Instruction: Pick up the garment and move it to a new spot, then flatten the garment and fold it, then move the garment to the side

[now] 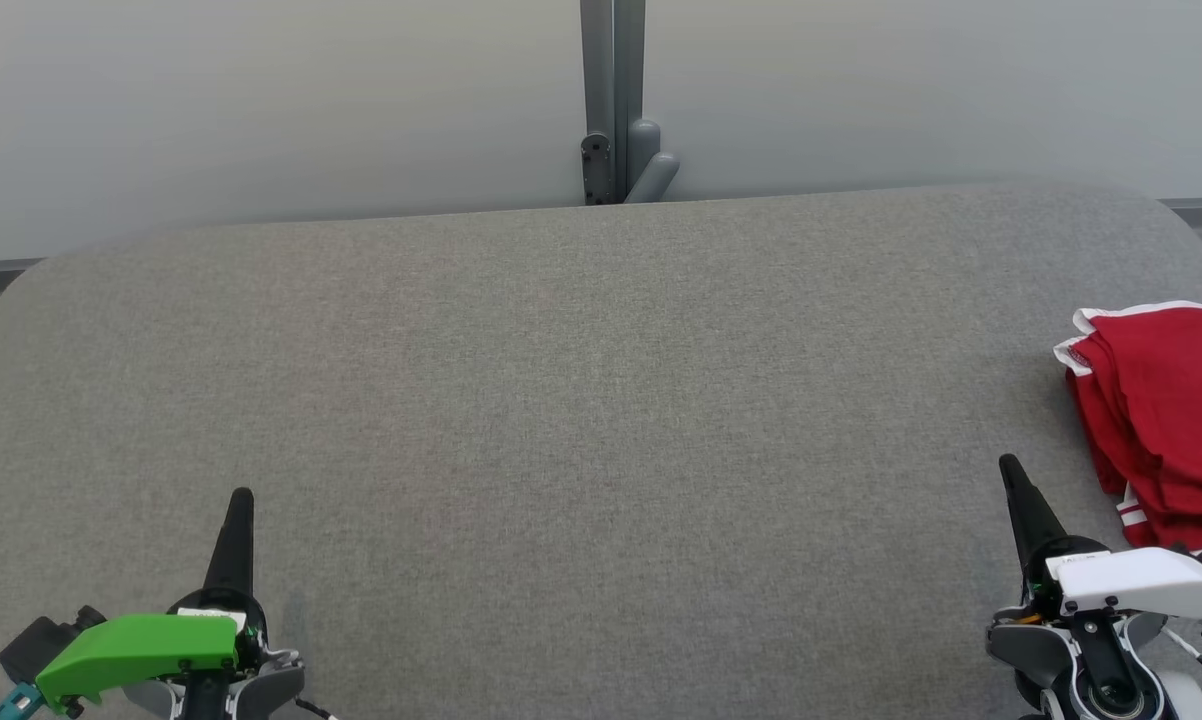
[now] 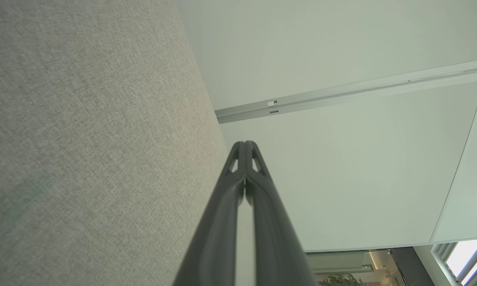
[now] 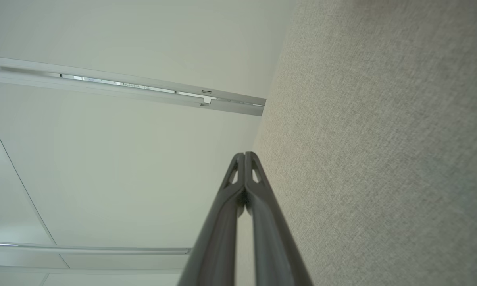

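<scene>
Both hands sit low over the worktop (image 1: 581, 400). The left hand (image 1: 242, 496) is pinched shut on nothing, and the right hand (image 1: 1009, 464) is the same, near the garment (image 1: 1166, 420). It's red with white trim, in loose stacked layers at the worktop's right edge. It could be a bundle waiting, or a fold already set aside; I can't call it. Those layers look likely to slide if caught by one edge.

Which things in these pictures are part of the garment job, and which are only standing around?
Part of the job:
- red garment, in stacked layers at the table's right edge
- left gripper, shut, holding nothing
- right gripper, shut, holding nothing, near the garment
- grey table, the work surface

Only standing around:
- grey post behind the table
- pale wall
</scene>
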